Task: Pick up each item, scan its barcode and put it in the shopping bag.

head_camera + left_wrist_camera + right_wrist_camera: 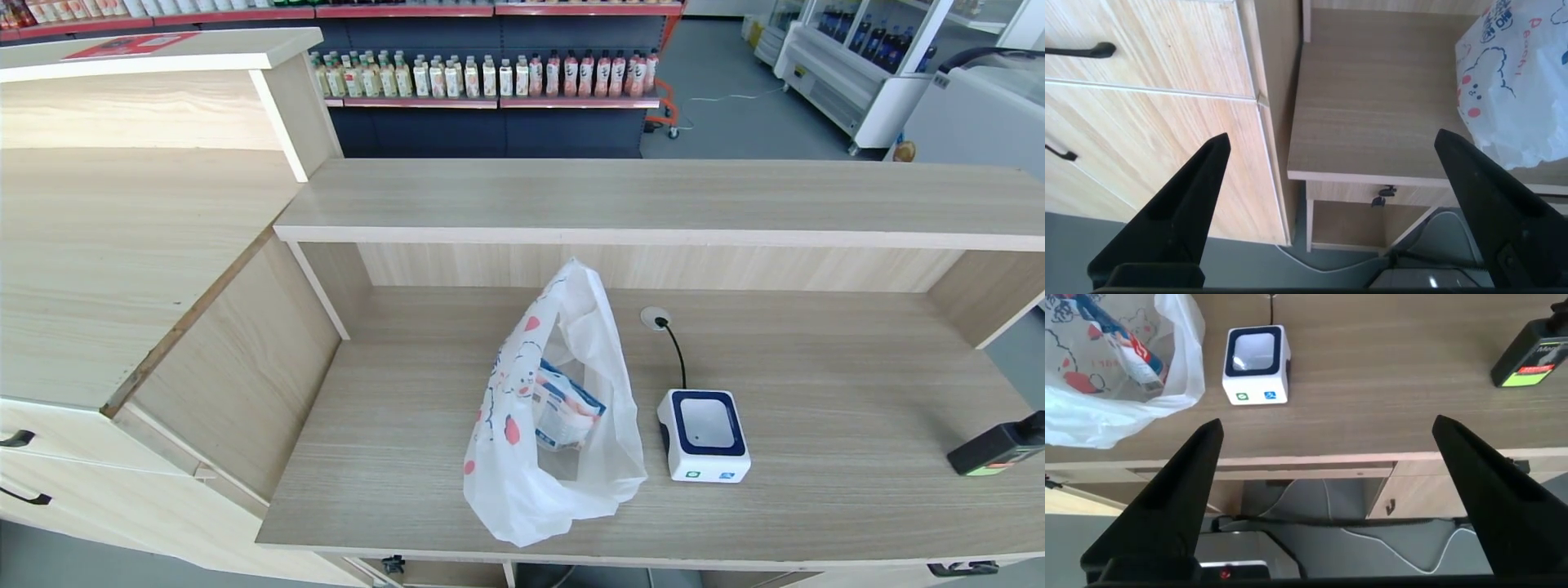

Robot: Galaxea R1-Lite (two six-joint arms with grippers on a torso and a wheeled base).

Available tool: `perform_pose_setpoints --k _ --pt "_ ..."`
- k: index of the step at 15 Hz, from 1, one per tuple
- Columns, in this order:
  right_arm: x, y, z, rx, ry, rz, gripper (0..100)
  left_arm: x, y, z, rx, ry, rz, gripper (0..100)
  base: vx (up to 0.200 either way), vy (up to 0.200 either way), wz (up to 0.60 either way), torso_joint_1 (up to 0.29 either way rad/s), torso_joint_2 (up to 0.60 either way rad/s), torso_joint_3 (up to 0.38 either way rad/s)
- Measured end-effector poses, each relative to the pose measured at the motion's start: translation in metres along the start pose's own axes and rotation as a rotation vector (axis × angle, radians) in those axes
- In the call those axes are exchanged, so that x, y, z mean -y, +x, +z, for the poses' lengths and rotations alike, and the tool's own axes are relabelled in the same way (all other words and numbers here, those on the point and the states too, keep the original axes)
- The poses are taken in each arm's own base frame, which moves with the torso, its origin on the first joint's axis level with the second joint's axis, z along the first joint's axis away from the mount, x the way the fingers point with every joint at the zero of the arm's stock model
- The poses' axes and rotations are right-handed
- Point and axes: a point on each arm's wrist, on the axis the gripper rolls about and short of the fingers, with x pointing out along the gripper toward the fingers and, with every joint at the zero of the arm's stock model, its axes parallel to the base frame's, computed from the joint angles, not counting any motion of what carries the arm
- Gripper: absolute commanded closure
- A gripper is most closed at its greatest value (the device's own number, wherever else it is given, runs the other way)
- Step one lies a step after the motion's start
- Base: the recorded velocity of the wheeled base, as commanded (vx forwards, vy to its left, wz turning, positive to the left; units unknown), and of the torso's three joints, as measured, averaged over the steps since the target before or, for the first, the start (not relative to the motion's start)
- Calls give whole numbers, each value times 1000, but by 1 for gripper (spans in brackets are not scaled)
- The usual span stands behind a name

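Note:
A white shopping bag with red hearts stands open mid-counter, a blue-and-white packet inside it. Right of the bag sits the white barcode scanner with its dark window facing up. A dark bottle with a green label stands at the counter's far right edge. My left gripper is open and empty, held off the counter's front left corner, the bag off to one side. My right gripper is open and empty, in front of the counter's front edge, facing the scanner, bag and bottle.
The wooden counter lies under a raised ledge along its back. A tall cabinet with black drawer handles walls off the left side. The scanner's black cable runs to a hole in the counter. Store shelves with bottles stand beyond.

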Motion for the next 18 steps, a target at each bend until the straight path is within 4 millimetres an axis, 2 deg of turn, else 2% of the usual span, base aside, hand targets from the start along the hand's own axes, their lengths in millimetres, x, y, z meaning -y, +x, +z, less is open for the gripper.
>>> perform_pose_setpoints --k 4,7,18 --pt "0 0 0 -1 1 0 0 0 0 0 0 1 0 0 -200 0 0 -5 -4 -2" --pt "0 0 0 -1 0 0 0 0 0 0 0 1 0 0 0 0 0 0 0 0" --pt "0 0 0 -3 0 1 0 0 0 0 0 13 0 0 0 -200 0 5 1 1"
